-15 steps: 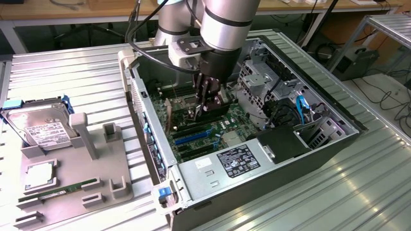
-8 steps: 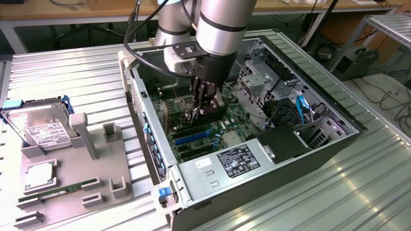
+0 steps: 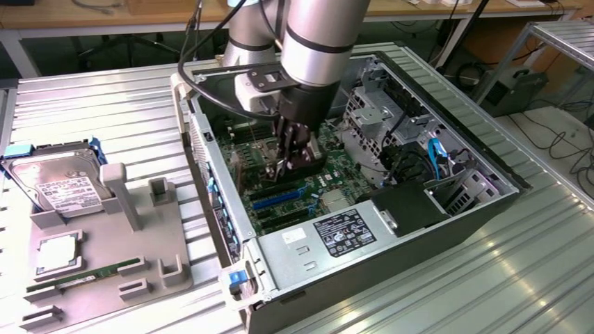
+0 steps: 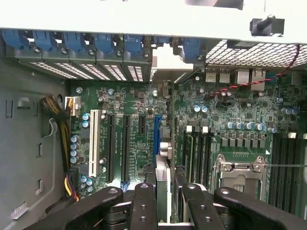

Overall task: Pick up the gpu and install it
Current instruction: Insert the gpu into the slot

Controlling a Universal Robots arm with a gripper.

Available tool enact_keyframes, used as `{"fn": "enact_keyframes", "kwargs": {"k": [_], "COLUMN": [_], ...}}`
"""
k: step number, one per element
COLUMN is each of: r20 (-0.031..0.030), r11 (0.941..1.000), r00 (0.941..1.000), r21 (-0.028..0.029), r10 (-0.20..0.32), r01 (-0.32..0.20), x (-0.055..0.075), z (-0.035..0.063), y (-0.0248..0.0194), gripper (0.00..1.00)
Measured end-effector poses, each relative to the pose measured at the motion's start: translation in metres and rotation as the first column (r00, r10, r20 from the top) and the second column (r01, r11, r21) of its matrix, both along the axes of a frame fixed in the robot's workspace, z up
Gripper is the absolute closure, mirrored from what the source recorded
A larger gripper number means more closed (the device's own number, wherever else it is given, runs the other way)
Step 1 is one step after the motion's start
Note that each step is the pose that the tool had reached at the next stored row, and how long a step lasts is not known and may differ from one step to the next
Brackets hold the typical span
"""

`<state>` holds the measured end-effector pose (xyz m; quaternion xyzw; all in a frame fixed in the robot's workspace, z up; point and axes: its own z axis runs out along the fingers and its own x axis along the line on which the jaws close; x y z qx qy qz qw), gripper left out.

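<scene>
Nearest me, the grey holder (image 3: 102, 243) is carrying a hard drive (image 3: 60, 182) and a memory stick (image 3: 83, 276); beyond it, inside the open computer case (image 3: 483, 202), the gripper (image 3: 295, 161) is clamping the gpu (image 4: 163, 158) edge-on between its fingers (image 4: 144, 206), partly closed, standing upright over the motherboard (image 4: 129, 124) by the blue slot (image 4: 156, 139)

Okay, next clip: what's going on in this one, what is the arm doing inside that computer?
The robot arm has its gripper lowered into the open computer case, holding the gpu edge-on between its fingers above the motherboard. In the wrist view the card stands upright in line with the blue expansion slot, its bracket end towards the rear slot openings; whether it is fully seated cannot be told. Outside the case, a hard drive and a memory stick sit on the grey fixture.
</scene>
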<state>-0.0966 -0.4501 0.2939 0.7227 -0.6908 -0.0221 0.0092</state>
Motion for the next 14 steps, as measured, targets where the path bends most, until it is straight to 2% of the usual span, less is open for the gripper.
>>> {"fn": "enact_keyframes", "kwargs": {"k": [14], "r20": [-0.0001], "r11": [1.0], "r00": [1.0], "r21": [0.0], "r10": [0.0], "r01": [0.0], "x": [-0.0029], "z": [-0.0079], "y": [-0.0011], "gripper": [0.74]}}
